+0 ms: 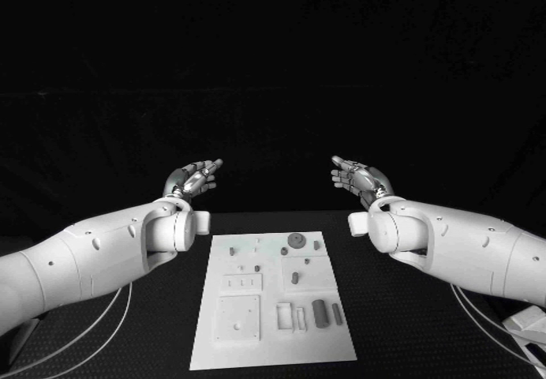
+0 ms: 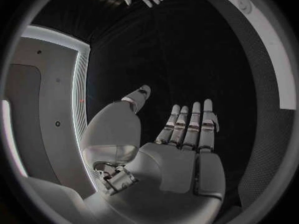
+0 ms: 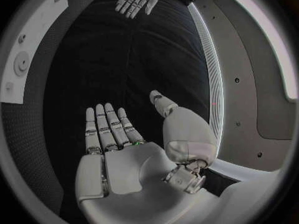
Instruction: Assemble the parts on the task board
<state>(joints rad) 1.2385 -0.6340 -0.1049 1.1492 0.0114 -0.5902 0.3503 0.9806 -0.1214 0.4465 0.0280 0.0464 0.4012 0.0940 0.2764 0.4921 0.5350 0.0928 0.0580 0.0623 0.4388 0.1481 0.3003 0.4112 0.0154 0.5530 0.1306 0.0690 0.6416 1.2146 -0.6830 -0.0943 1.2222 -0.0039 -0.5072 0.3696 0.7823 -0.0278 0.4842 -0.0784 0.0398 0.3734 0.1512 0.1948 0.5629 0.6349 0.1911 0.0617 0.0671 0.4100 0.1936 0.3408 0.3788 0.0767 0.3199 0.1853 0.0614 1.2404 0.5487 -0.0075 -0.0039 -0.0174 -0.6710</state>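
You have the task board (image 1: 273, 296) lying flat on the black table (image 1: 398, 316), in the lower middle of the head view, its long side running from 12 to 6 o'clock. On the board you can pick out several grey parts: a round part (image 1: 296, 239) near the far edge at about 12 o'clock, a small oval part (image 1: 296, 277) near the board's centre, and two dark elongated parts (image 1: 321, 313) (image 1: 337, 317) side by side toward 4 o'clock, next to a pair of pale upright rectangular pieces (image 1: 285, 316). At 7 o'clock on the board sits a square plate section (image 1: 239, 317), and a smaller rectangular block (image 1: 241, 282) lies just beyond it toward 10 o'clock. None of these parts is touched by either hand.

Your left hand (image 1: 191, 180) hangs in the air beyond the board's far edge, at roughly 11 o'clock from the board, well apart from it. In the left wrist view the left hand (image 2: 181, 149) has its fingers (image 2: 193, 122) stretched out straight and close together, thumb spread to the side, palm bare, holding nothing.

Your right hand (image 1: 360, 181) mirrors it at roughly 1 o'clock from the board, also raised and well clear. In the right wrist view the right hand (image 3: 124, 159) shows fingers (image 3: 106, 127) extended and a splayed thumb, with nothing in the palm. The two hands face each other across the gap above the table's far side.
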